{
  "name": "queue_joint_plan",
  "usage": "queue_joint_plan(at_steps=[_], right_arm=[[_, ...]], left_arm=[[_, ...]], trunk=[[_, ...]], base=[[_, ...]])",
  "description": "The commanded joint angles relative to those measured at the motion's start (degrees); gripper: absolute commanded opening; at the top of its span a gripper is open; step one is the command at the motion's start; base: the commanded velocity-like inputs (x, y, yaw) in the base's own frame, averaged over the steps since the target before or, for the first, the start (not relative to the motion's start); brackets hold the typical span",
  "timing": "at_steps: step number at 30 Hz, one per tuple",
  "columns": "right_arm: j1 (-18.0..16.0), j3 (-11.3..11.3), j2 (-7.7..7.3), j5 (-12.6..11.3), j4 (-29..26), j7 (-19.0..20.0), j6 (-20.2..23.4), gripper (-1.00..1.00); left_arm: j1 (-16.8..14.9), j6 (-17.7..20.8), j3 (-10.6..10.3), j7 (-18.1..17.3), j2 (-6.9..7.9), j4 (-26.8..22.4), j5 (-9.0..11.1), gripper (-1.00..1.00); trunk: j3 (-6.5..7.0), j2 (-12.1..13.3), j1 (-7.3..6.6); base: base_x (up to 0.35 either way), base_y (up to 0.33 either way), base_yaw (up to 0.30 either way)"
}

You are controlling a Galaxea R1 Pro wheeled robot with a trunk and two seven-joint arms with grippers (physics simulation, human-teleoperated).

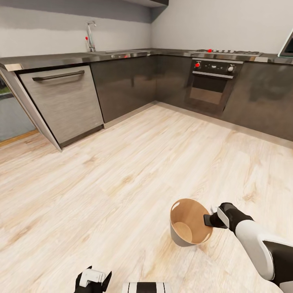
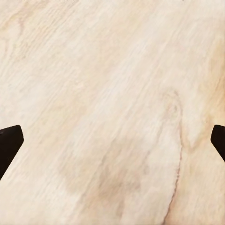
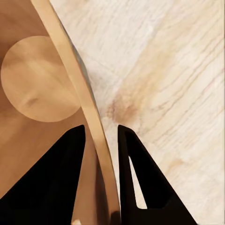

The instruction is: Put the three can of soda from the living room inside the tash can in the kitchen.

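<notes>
I am in the kitchen. The tash can, pale grey outside and glossy orange-brown inside, is on the wood floor at the lower right of the head view. My right gripper is shut on its rim, one finger inside and one outside. The right wrist view shows the rim of the tash can between the two dark fingers of the right gripper, and its round bottom is bare. Low at the left, my left gripper hangs open over the floor, its tips wide apart in the left wrist view. The cans of soda are out of view.
An L-shaped run of dark cabinets lines the far walls, with a dishwasher at the left, a sink tap, an oven and a hob. Pale wood floor stretches between me and the cabinets.
</notes>
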Motion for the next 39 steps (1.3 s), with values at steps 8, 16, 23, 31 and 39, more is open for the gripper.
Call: queue_joint_plan(at_steps=[8, 16, 23, 31, 39], right_arm=[[0.02, 0.32, -0.01, 0.85, 0.05, -0.21, -0.03, -1.00], [0.02, 0.32, -0.01, 0.81, 0.11, -0.09, -0.75, -1.00], [1.13, 0.34, 0.01, 0.69, 0.02, 0.48, -1.78, -1.00], [1.51, 0.32, 0.00, 0.67, 0.00, 0.66, -1.93, -1.00], [1.79, 0.32, -0.01, 0.69, -0.01, 0.67, -1.96, -1.00]], left_arm=[[0.00, -0.12, 0.00, 0.00, 0.00, -0.08, 0.01, 1.00], [0.00, 0.21, 0.00, 0.00, 0.00, -0.01, -0.53, 1.00], [-0.08, 0.36, -0.08, 0.09, 0.00, 1.07, -0.71, 1.00], [-0.09, 0.81, -0.09, 0.09, 0.00, 1.05, -0.72, 1.00], [-0.09, 0.87, -0.09, 0.09, 0.00, 1.07, -0.77, 1.00]], trunk=[[0.00, 0.00, 0.01], [1.32, 0.08, -0.15], [2.88, 0.18, -0.33], [4.65, 0.28, -0.53], [6.42, 0.39, -0.74]], base=[[0.000, 0.000, 0.000], [0.000, 0.000, 0.000], [0.000, 0.000, 0.000], [0.000, 0.000, 0.000], [0.000, 0.000, 0.000]])
